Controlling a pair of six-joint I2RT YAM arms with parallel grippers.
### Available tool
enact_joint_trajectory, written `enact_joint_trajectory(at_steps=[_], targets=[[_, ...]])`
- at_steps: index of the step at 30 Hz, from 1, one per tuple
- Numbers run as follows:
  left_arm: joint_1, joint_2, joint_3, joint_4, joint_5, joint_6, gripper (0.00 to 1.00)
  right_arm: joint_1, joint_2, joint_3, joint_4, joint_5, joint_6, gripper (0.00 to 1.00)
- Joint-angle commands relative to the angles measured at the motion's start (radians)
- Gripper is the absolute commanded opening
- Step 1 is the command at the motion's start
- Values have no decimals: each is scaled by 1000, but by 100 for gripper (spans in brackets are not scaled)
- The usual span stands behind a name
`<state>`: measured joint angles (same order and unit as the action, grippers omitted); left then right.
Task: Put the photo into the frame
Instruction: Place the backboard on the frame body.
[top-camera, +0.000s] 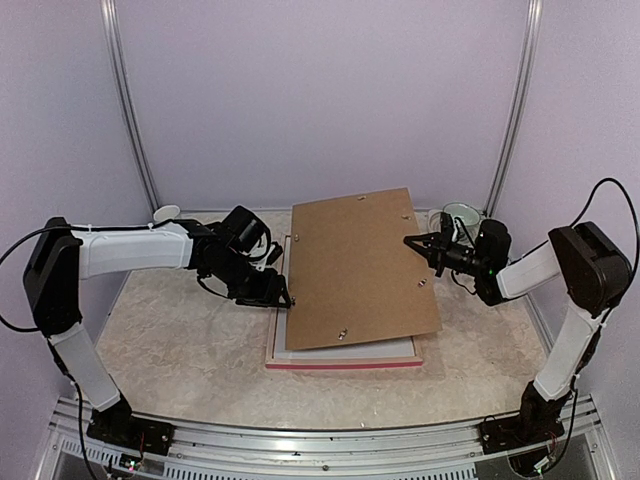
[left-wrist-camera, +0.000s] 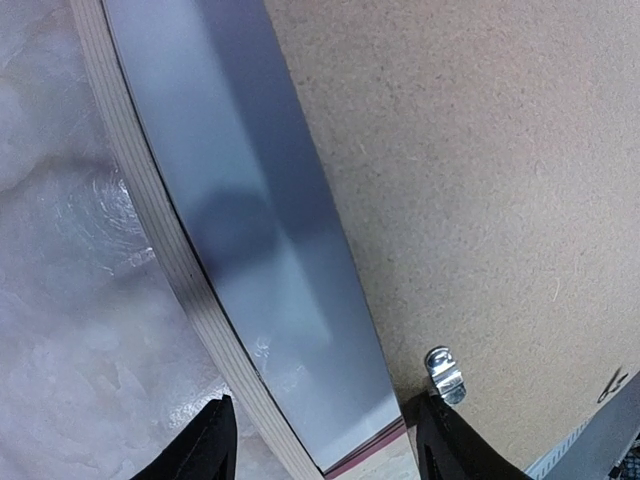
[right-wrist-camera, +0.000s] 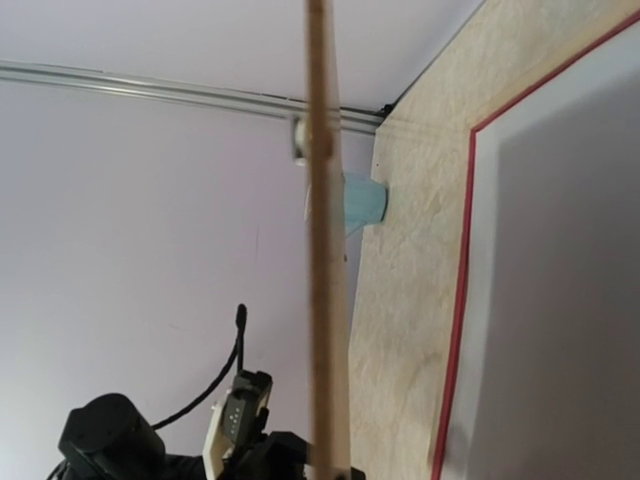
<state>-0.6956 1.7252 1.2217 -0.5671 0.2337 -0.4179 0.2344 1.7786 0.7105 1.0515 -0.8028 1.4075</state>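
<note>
Both arms (top-camera: 130, 250) (top-camera: 530, 268) reach inward, right gripper (top-camera: 410, 242) pinching backing board (top-camera: 360, 265).

Brown backing board (top-camera: 360, 265) tilted; glass (top-camera: 460, 214) back right, cup (top-camera: 166, 213) back left.

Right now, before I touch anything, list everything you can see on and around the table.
board: one, brown, tilted over the frame, right edge lifted
frame: one, pink edge, flat on the table under the board
sheet: one, pale grey, inside the frame
clips: several, silver, along the board's edges
cup: one, light blue, back left
glass: one, greenish, back right
table: one, pale marbled
left arm: white and black, jaws open at the frame's left side
right arm: white and black, jaws shut on the board's right edge
</note>
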Motion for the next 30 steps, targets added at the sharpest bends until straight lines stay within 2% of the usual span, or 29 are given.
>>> enact_joint_trajectory(at_steps=[1,9,17,21,23,24,30], targets=[[-7,-29,-19,25,10,10,61,0,8,33,77,5,28,0],[21,-78,-6,47,-17,-5,61,-2,22,23,93,5,31,0],[161,-152,-23,73,6,-21,64,-9,90,16,167,-1,58,0],[232,-175,-58,111,41,-33,75,-10,138,14,205,-5,73,0],[253,-175,-60,116,45,-31,86,-12,162,19,213,-11,71,0],[257,-174,-60,118,41,-30,97,-12,173,20,216,-12,71,0],[267,-161,-70,148,43,-38,99,-12,234,31,250,-10,86,0]])
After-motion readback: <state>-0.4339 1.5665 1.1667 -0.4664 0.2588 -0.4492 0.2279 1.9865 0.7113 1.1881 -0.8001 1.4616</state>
